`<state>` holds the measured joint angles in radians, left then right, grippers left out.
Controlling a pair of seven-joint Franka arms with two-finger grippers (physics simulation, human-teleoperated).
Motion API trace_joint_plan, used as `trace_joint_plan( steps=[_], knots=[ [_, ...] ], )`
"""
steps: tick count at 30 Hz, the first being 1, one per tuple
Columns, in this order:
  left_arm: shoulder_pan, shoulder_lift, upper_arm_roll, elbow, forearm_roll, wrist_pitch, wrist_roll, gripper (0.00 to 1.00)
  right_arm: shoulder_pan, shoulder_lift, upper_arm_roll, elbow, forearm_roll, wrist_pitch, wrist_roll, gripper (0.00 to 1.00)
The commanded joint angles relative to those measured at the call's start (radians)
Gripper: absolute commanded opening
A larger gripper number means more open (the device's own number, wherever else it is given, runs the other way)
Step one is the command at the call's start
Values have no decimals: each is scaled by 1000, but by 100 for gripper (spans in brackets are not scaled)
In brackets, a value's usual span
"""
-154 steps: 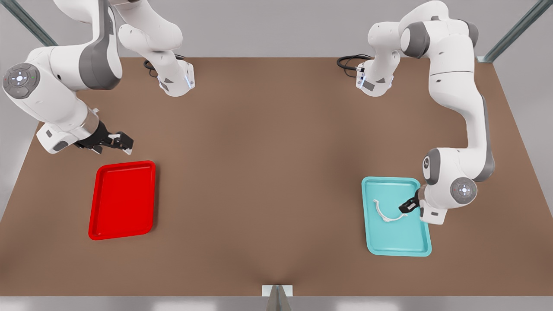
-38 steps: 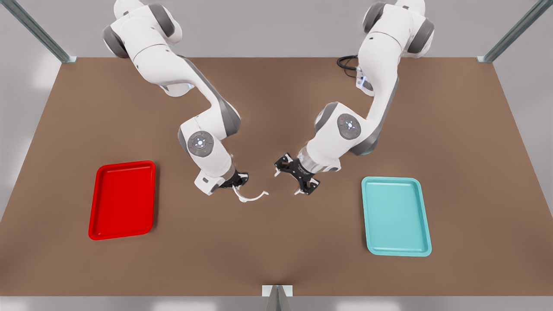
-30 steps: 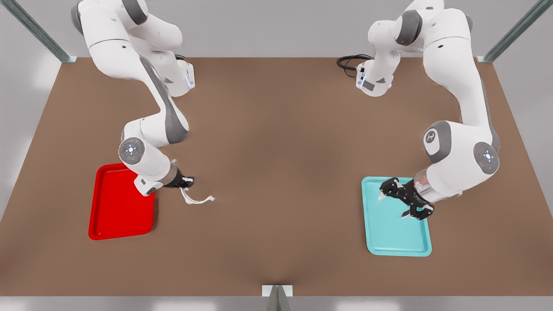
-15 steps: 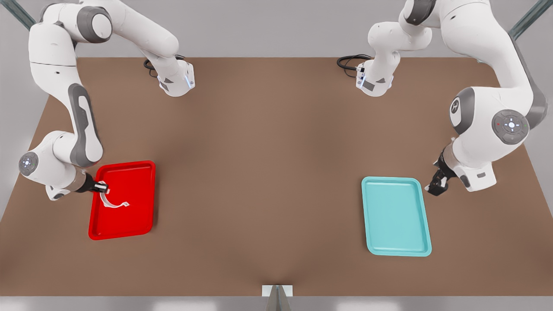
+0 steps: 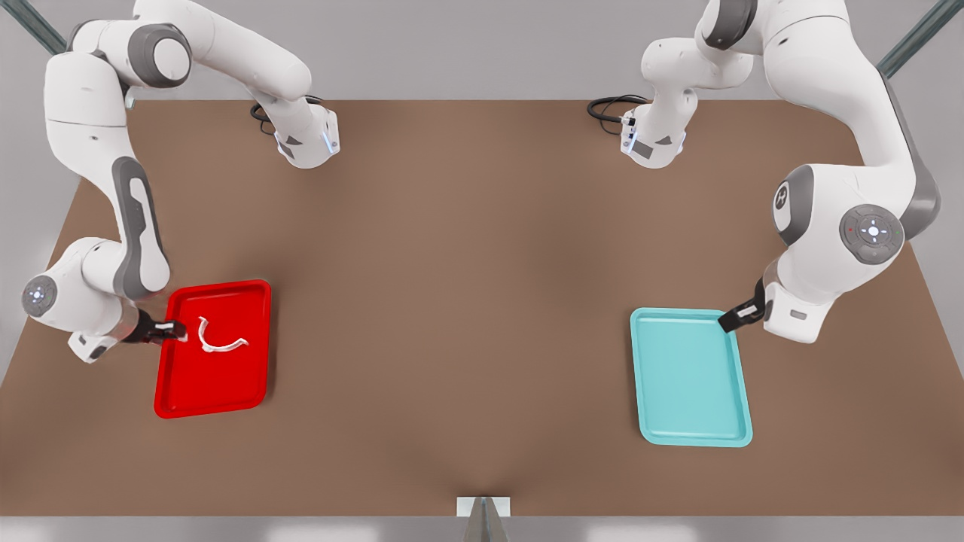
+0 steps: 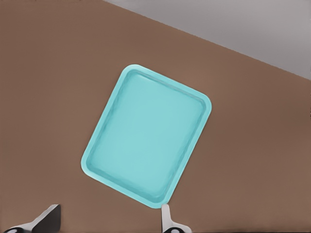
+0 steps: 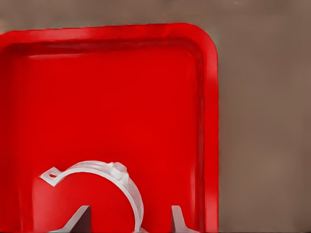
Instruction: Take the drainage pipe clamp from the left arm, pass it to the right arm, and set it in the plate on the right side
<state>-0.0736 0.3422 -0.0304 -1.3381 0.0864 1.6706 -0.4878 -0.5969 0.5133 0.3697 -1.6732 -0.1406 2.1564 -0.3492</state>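
Since half a second ago, you are seeing the drainage pipe clamp (image 5: 219,338) lying loose in the red plate (image 5: 213,391), apart from the right gripper (image 5: 172,330), which was clamped on it before and is now sitting at the plate's left rim. From the front view, you are looking at the right arm (image 5: 113,226) on the front view's left and the left arm (image 5: 843,188) waiting on the front view's right, its left gripper (image 5: 734,320) hanging at the far right corner of the teal tray (image 5: 693,429).

From the left wrist view, you are watching the left gripper (image 6: 109,221) with its fingers spread wide, the teal tray (image 6: 92,155) lying beyond them on the brown table (image 6: 43,73).

From the right wrist view, you are seeing the right gripper (image 7: 130,219) with its fingers apart, the drainage pipe clamp (image 7: 97,170) resting on the plate (image 7: 121,97) floor, one end between them.
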Motion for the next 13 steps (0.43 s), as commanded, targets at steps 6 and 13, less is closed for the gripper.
trace_joint_plan(
  steps=[6,13],
  knots=[
    [2,-8,0,1,1,-11,468,100,139,-231,227,322,-66,-595,332,100],
    [0,-5,0,1,1,-9,468,100,710,-365,-439,197,96,-573,243,100]
  ],
)
